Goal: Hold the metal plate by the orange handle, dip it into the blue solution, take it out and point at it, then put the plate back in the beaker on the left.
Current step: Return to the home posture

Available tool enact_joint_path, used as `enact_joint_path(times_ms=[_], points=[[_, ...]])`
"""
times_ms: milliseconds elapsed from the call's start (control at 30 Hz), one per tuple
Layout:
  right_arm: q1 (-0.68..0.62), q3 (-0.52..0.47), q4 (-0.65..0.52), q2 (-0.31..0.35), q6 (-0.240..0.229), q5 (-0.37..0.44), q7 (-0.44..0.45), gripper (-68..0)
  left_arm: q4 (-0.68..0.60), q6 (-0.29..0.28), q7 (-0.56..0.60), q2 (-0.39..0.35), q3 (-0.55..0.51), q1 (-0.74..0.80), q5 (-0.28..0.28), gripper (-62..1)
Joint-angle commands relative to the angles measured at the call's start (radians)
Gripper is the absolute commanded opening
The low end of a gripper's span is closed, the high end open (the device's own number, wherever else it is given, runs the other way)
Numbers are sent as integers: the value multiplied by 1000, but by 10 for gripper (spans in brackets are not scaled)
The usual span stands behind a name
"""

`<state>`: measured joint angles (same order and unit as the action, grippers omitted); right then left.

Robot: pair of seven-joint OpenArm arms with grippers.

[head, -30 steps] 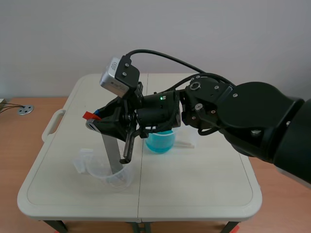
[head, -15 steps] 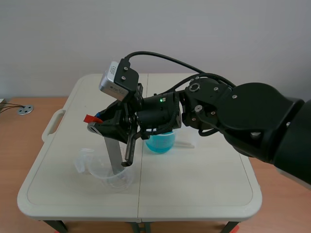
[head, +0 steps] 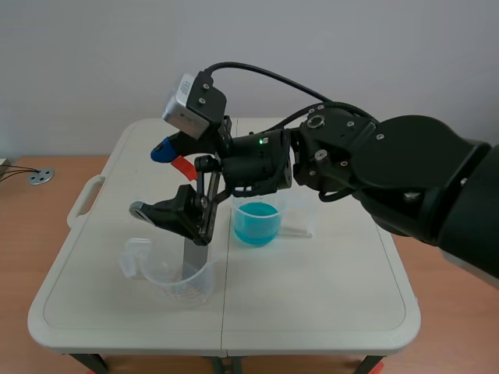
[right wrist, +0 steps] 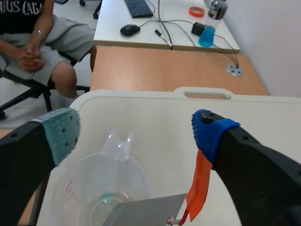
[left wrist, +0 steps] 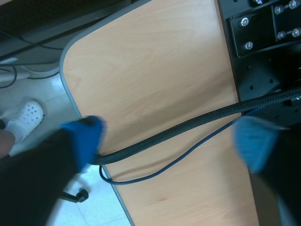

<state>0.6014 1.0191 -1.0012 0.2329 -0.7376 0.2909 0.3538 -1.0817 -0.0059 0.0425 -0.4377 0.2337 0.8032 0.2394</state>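
The metal plate (head: 190, 257) stands tilted inside the clear beaker (head: 168, 274) at the table's left front. Above it my right gripper (head: 152, 179) is open, with one finger high and the other low. The orange handle (head: 183, 165) rises from the plate beside the blue-padded finger. In the right wrist view the right gripper (right wrist: 136, 132) is spread wide over the clear beaker (right wrist: 101, 188), and the metal plate (right wrist: 146, 209) and orange handle (right wrist: 200, 186) sit by its blue fingertip. The blue solution (head: 256, 222) is just to the right. My left gripper (left wrist: 169, 143) is open over a wooden desk.
The white folding table (head: 312, 296) has bare surface at the front right. A wooden desk (head: 31, 226) lies beyond its left edge. A seated person (right wrist: 42, 42) and a desk with a keyboard (right wrist: 141, 7) are farther off. Cables (left wrist: 178, 129) run under my left gripper.
My right gripper was shut on the orange handle and has opened wide. The plate is still in the clear beaker and now stands there free of the grip.
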Motion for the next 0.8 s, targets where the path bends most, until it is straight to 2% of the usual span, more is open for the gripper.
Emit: enact_joint_path(times_ms=[0,100,267,433,533,633,767], points=[[27,-29,-10,-3,-3,25,11,-93,-10,-8,10,-1,2,8,1,14],[27,-66,-10,-3,-3,35,11,-12,-10,-8,12,-1,2,8,1,14],[25,-126,-59,23,-3,48,7,-10,-10,-8,13,0,2,8,3,14],[-24,-153,-203,142,-3,146,-6,-10,-11,-8,10,3,2,8,4,14],[-76,-181,-294,217,13,190,-28,-10,-11,2,-16,-13,-12,11,-9,14],[-135,-212,-386,294,16,235,-55,-10,-11,3,-39,-53,-63,11,32,14],[-230,-275,-484,374,46,269,-96,-10,-12,3,-38,-142,-172,11,119,14]])
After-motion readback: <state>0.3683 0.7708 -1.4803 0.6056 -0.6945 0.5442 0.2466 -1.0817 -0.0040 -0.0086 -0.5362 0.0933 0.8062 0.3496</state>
